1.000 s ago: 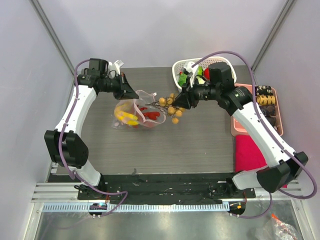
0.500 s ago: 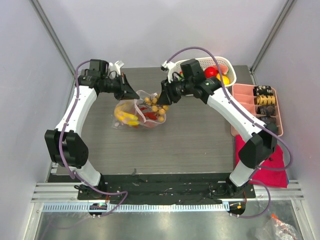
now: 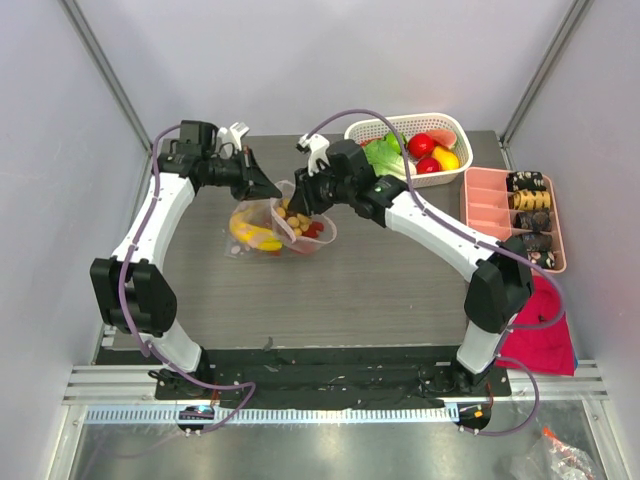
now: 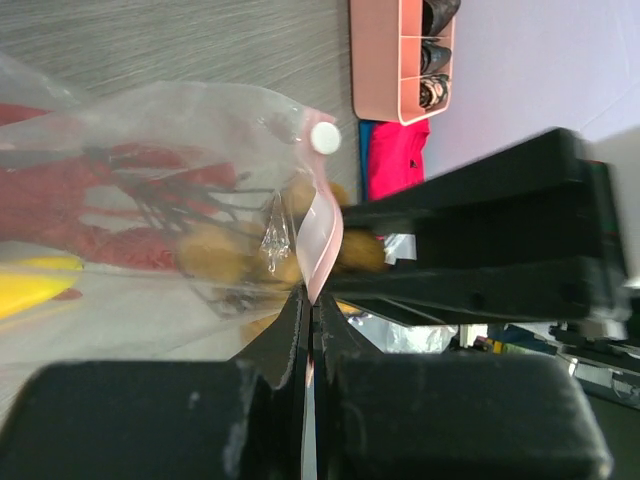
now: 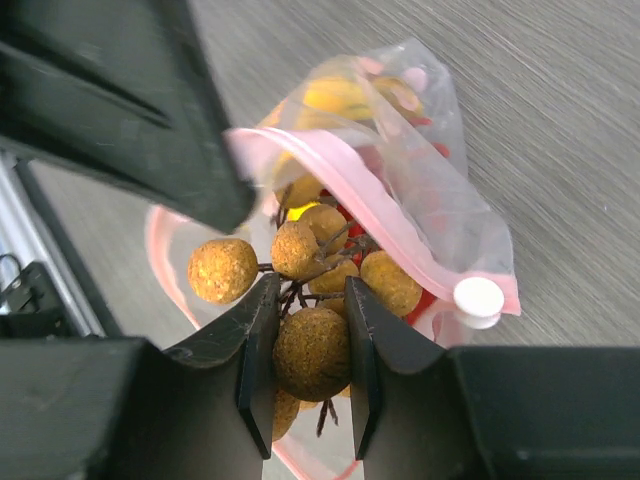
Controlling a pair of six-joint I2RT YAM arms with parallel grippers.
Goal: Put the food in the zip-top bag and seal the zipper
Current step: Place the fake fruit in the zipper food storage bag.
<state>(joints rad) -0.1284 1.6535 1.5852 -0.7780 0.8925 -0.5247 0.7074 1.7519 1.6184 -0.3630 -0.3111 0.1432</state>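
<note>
Pinching one ball of the brown berry cluster [image 5: 310, 355] in the right gripper [image 5: 307, 292], jaws part-closed on it, with the other balls of the bunch reaching past the fingertips into the open mouth of the zip-top bag [image 5: 440, 215]; clamping the bag's lip in the left gripper [image 4: 308, 322], fingers pressed flat together on the pinkish zipper [image 4: 326, 235] near its white slider [image 4: 325, 135]; holding that mouth up and wide toward the right arm; resting the bag's body on the worktop [image 3: 380, 290] between the two arms, with yellow bananas [image 3: 250, 233] and red chillies [image 3: 316, 229] already inside. Turning, for the coming move, on one relation: opening directly beneath the right gripper, cluster's long axis running from the jaws down into it; probably calling only for a spreading of those jaws, by the arm nearer the food; risking a snag of stems on the lip. Leaving more fruit in the white basket [image 3: 362, 131] beyond.
</note>
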